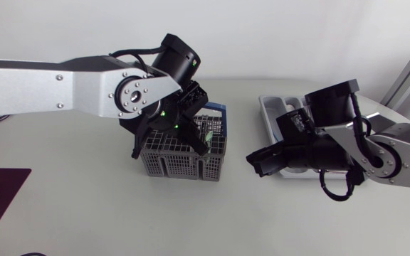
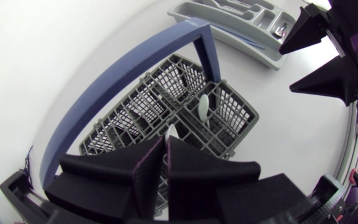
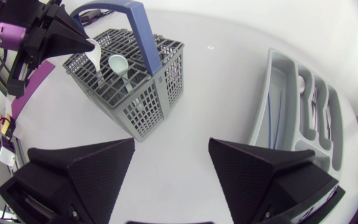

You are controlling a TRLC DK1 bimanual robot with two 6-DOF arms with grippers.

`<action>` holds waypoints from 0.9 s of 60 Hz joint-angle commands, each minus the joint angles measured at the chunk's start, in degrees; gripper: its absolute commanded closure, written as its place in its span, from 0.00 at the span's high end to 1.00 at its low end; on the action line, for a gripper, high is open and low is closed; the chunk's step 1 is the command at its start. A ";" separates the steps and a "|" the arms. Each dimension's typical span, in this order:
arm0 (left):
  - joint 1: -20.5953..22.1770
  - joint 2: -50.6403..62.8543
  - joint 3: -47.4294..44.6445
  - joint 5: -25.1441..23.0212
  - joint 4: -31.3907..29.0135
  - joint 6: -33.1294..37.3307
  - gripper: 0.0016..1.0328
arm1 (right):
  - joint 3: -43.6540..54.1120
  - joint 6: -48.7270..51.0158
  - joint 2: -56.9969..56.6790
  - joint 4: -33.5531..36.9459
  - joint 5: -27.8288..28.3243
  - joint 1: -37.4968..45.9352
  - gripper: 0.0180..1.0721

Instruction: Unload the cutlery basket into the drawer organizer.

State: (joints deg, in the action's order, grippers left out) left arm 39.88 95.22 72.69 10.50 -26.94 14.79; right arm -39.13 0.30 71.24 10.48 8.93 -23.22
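**Left pincer closed on a white utensil in the basket; right pincer wide over the worktop**

Your left arm came in from the left edge of the worktop [image 1: 84, 213] and stood over the cutlery basket [image 1: 180, 162]. The basket, grey mesh with a blue arched handle, sat near the middle of the worktop, nearer its far edge than its near one.

Your left pincer [image 2: 165, 143] pointed down into the basket beside the handle. Its two fingers were drawn close together on the upper end of a white utensil [image 3: 94, 53], one finger on each side. The lower part of that utensil was still down inside a compartment. You could not tell from these views what kind of utensil it was.

A pale green spoon [image 3: 118, 64] stood upright in the neighbouring compartment, bowl end up, just beside the handle and untouched.

The drawer organizer [image 1: 269, 107], a grey tray with long compartments, lay toward the far right corner of the worktop, apart from the basket. A few pieces lay in it, too small to name.

Your right pincer [image 3: 169, 168] hung over bare worktop between basket and organizer, fingers spread wide and holding nothing.
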 commanded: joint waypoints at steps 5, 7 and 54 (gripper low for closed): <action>1.25 -2.85 -1.93 2.51 0.48 -0.02 0.21 | 1.78 0.76 -0.31 -0.02 -0.32 -0.51 0.82; 1.52 -3.37 -2.20 3.12 0.48 -0.02 0.21 | 1.78 0.76 -0.40 -0.02 -0.32 -0.51 0.82; 7.85 -13.13 -6.50 13.23 3.74 0.16 0.21 | 2.92 1.37 -3.39 -0.02 -2.34 -1.39 0.82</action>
State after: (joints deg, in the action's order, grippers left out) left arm 46.78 83.50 67.37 22.81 -24.56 15.00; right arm -38.13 0.51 68.49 10.46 7.20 -24.08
